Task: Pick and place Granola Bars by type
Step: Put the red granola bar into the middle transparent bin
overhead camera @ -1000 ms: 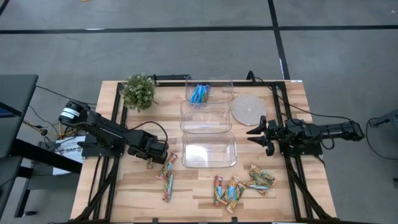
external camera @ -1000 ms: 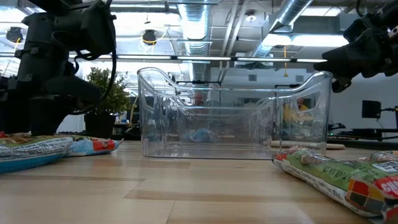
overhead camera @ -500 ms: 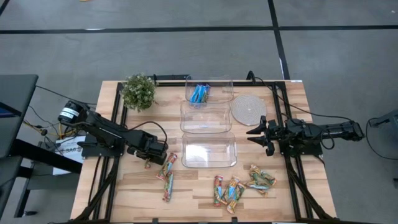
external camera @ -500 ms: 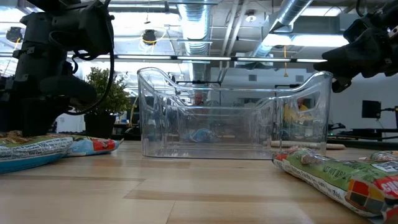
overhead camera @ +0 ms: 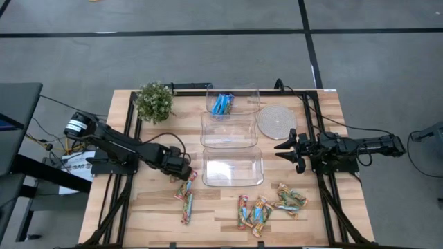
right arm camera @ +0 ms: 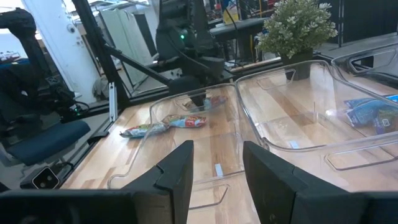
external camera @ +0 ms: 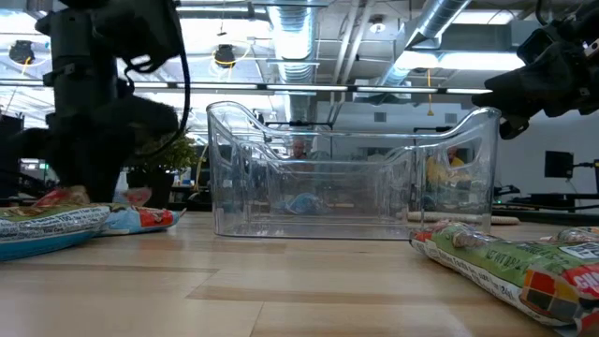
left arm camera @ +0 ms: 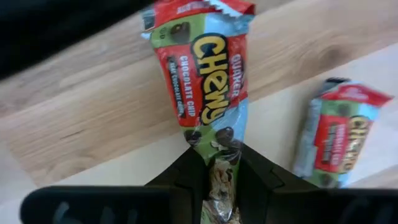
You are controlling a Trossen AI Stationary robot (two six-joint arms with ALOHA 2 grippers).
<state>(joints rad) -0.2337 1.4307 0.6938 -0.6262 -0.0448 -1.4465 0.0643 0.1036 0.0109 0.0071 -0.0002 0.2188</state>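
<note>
Pinched between the left gripper's two dark fingers is the tail end of a red-green Chewy granola bar, which is lifted just off the wooden table and stretches away from the jaws. In the high view this gripper sits low at the bar's upper end, just left of the nearest clear tub. A second red-green bar lies just beside the held one, apart from it. More bars lie scattered near the table's front edge. Blue-wrapped bars sit in the farthest tub, beside a small potted plant and a round coaster. Waiting at the right, the right gripper hovers with its fingers parted and nothing between them.
</note>
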